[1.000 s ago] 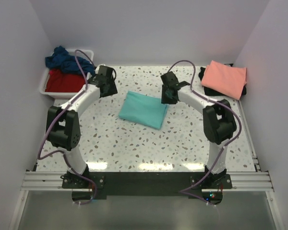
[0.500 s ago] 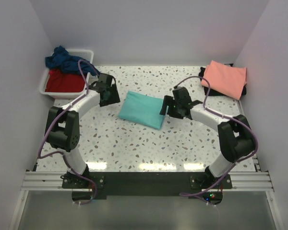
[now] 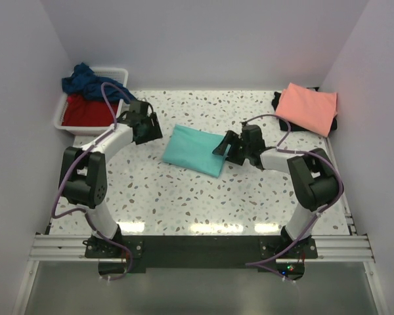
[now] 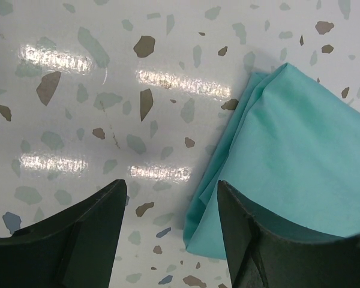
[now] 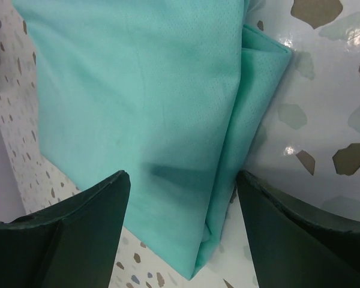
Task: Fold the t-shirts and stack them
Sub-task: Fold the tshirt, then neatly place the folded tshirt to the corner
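Top external, one teal t-shirt (image 3: 196,150), one pink t-shirt (image 3: 307,108), one tub (image 3: 59,120)

The salmon-pink t-shirt (image 3: 307,108) hides most of the black t-shirt (image 3: 277,102).

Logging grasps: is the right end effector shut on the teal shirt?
No, the right wrist view shows the right end effector open wide over the folded teal shirt, not clamped on it.

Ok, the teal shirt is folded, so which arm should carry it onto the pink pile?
Right, probably. The right gripper is open, straddling the folded edge of the teal shirt, and the salmon-pink shirt lies on that arm's side. The left gripper, also open, sits at the opposite edge.
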Robot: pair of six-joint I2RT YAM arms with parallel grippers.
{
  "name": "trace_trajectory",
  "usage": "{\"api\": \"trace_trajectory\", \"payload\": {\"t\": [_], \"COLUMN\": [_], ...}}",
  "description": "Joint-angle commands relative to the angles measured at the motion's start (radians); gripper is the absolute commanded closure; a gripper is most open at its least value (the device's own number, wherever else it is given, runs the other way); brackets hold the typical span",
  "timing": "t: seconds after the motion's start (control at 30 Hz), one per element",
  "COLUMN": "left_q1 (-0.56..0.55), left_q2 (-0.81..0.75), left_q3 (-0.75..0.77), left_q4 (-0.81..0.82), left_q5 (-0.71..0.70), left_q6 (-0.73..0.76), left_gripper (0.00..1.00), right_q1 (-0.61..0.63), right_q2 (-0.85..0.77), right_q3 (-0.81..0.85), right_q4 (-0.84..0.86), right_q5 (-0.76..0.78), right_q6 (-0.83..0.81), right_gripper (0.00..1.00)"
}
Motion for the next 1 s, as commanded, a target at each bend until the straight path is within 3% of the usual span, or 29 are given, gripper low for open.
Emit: {"api": "trace_trajectory", "payload": {"t": [0.0, 0.2, 0.3, 0.33, 0.4, 0.43, 0.5, 0.53, 0.73, 0.97], "left_q1": [0.019, 0.031, 0.032, 0.032, 0.035, 0.037, 0.040, 0.040, 0.045, 0.046], "left_q2": [-0.052, -0.053, -0.052, -0.050, -0.052, -0.052, -0.058, -0.061, -0.075, -0.086], "left_q3": [-0.015, -0.009, -0.002, 0.001, 0.001, 0.001, 0.001, 0.001, 0.001, 0.001], "left_q4": [0.045, 0.043, 0.042, 0.039, 0.037, 0.036, 0.034, 0.033, 0.028, 0.023], "left_q5": [0.011, 0.014, 0.016, 0.016, 0.016, 0.016, 0.013, 0.013, 0.011, 0.016], "left_q6": [0.015, 0.012, 0.011, 0.011, 0.012, 0.014, 0.015, 0.015, 0.015, 0.011], "left_gripper": [0.33, 0.33, 0.33, 0.33, 0.33, 0.33, 0.33, 0.33, 0.33, 0.33], "right_q1": [-0.001, 0.003, 0.003, 0.003, 0.001, 0.003, 0.003, 0.003, 0.003, 0.001], "right_q2": [0.037, 0.088, 0.139, 0.148, 0.171, 0.176, 0.182, 0.183, 0.142, 0.119], "right_q3": [0.004, 0.016, 0.045, 0.053, 0.068, 0.076, 0.094, 0.102, 0.191, 0.499], "right_q4": [0.022, 0.042, 0.048, 0.044, 0.042, 0.033, 0.013, -0.001, -0.192, -0.566], "right_q5": [-0.020, -0.092, -0.119, -0.127, -0.138, -0.138, -0.135, -0.130, -0.032, 0.241], "right_q6": [0.029, 0.034, 0.042, 0.048, 0.046, 0.045, 0.040, 0.026, -0.087, -0.306], "right_gripper": [0.24, 0.30, 0.47, 0.58, 0.65, 0.75, 0.85, 0.98, 1.00, 1.00]}}
